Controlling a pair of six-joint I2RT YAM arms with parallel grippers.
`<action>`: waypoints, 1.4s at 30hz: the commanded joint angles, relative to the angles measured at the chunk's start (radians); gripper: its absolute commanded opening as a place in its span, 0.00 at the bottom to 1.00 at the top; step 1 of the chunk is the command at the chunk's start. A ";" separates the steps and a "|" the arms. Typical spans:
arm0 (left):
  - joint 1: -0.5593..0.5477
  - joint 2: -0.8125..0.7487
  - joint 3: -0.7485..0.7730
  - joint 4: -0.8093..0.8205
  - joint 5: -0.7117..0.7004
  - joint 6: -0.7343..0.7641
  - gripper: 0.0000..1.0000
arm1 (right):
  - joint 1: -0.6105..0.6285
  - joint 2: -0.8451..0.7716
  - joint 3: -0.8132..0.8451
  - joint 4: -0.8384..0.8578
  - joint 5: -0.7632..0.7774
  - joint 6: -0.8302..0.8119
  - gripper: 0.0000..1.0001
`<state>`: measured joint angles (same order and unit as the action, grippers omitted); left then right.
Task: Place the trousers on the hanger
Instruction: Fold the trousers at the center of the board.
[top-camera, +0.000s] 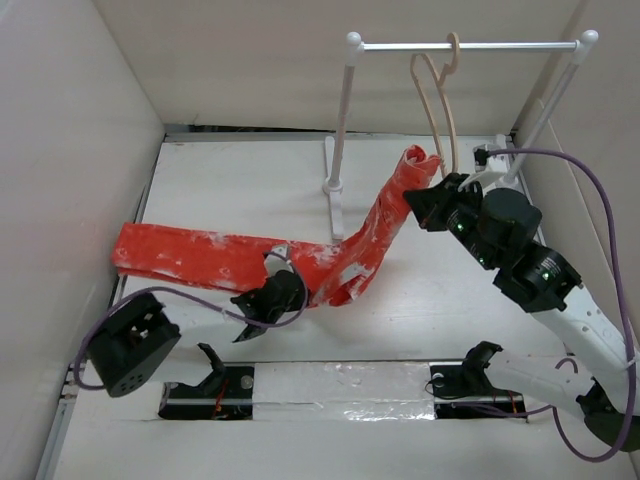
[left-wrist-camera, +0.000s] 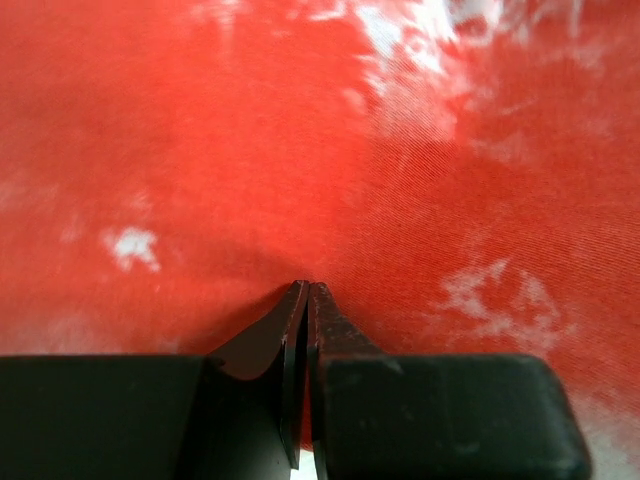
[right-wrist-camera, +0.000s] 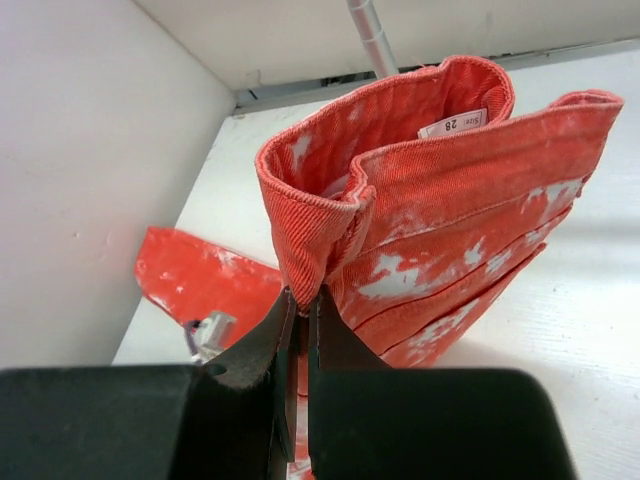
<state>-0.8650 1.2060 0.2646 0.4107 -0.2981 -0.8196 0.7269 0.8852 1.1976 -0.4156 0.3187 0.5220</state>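
Your right gripper's (right-wrist-camera: 303, 296) fingers are pinched together on the waistband of the trousers (right-wrist-camera: 450, 230). A fold of the red-orange waistband is squeezed between the two black tips. Behind the pinch the waist stands open as a loop, with a small white size label (right-wrist-camera: 452, 124) sewn inside its far rim.

Your left gripper's (left-wrist-camera: 305, 290) fingers are pressed together, and their tips sit right against the mottled red cloth. You cannot tell from the left wrist view whether any fabric is caught between them.

Take the white rack (top-camera: 345, 130) at the back of the table (top-camera: 440, 300) as your reference:

- **Waist end:** it is raised off the table between the rack's two posts, under the rail and nearer the left post.
- **Hanger:** the hanger (top-camera: 440, 100) is hooked on the rack's rail, and its pale outline hangs just right of the lifted waist. You cannot tell whether cloth and hanger touch.
- **Rest of the trousers:** they slope down past the foot of the rack's left post and bend in front of it. The legs then lie flat on the table, stretching well to the left of the rack.
- **Left gripper:** it sits on that flat stretch, in front of the rack's left post and a little to its left.
- **Right arm:** it reaches in from the rack's right side, and a purple cable (top-camera: 600, 220) loops over it.
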 joint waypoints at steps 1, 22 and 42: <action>-0.075 0.131 0.129 0.089 0.008 -0.023 0.00 | -0.017 0.003 0.152 0.077 -0.064 -0.059 0.00; -0.243 0.462 0.537 0.082 -0.041 -0.007 0.00 | -0.031 0.242 0.510 0.000 -0.236 -0.151 0.00; 0.320 -0.740 0.636 -0.631 0.058 0.197 0.19 | 0.265 0.811 0.753 0.164 -0.178 -0.145 0.00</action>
<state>-0.5480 0.5091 0.8448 -0.1059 -0.2340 -0.6621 0.9165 1.6230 1.8526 -0.4118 0.1265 0.3798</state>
